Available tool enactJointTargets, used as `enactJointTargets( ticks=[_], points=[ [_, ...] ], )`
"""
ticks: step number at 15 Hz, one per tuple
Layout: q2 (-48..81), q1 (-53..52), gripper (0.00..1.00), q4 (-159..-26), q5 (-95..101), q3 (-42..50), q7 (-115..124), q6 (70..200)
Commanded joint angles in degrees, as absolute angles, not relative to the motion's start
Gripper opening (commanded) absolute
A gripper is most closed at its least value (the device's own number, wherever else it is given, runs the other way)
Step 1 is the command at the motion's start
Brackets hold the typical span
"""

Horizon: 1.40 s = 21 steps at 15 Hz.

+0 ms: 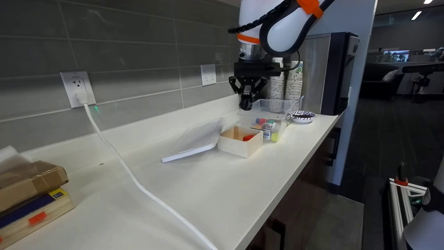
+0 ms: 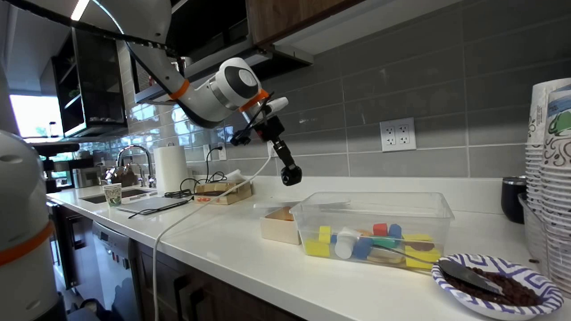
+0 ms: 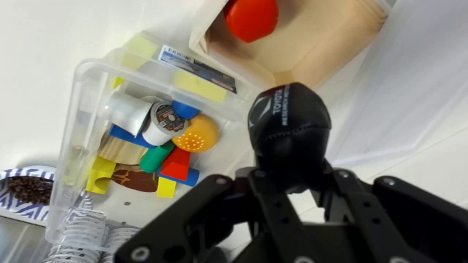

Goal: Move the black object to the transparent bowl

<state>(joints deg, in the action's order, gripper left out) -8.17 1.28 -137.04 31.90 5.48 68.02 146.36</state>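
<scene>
While your jaws are grasping the black object (image 3: 289,124), you are holding it above the tabletop (image 2: 250,249), near the transparent bin (image 2: 370,218) and pale box (image 2: 279,229).

"TOYOTA RESEARCH" on black object (image 3: 290,129) (running sideways), barcode sticker (image 3: 197,69) illegible

Open air is left between the black Toyota-printed object (image 3: 289,128) and the open-topped clear plastic bin (image 2: 357,218). Low passage is blocked at one end by the wooden box (image 1: 232,146) and tilted translucent lid (image 1: 199,137), at the other by the paper bowl (image 2: 490,262) and paper cups (image 2: 557,200). Bare countertop (image 2: 330,281) is left along the front — crossed well away by the white cable (image 1: 156,199).
</scene>
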Motion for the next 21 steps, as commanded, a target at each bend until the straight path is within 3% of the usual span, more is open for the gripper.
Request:
enactJointTargets(
  ticks=[1, 8, 19, 20, 21],
  points=[
    [-11.5, 6.9, 0.07, -137.4, 33.0, 3.8, 74.8, 145.2],
    [-2.9, 12.6, 0.07, -130.7, 33.9, 4.6, 78.7, 145.6],
    [12.9, 8.5, 0.07, -120.7, 30.7, 10.0, 76.6, 146.3],
    [13.7, 8.1, 0.19, -120.0, 30.0, 10.4, 76.3, 145.5],
    [14.5, 7.6, 0.54, -119.5, 29.7, 10.8, 76.3, 145.3]
  ],
)
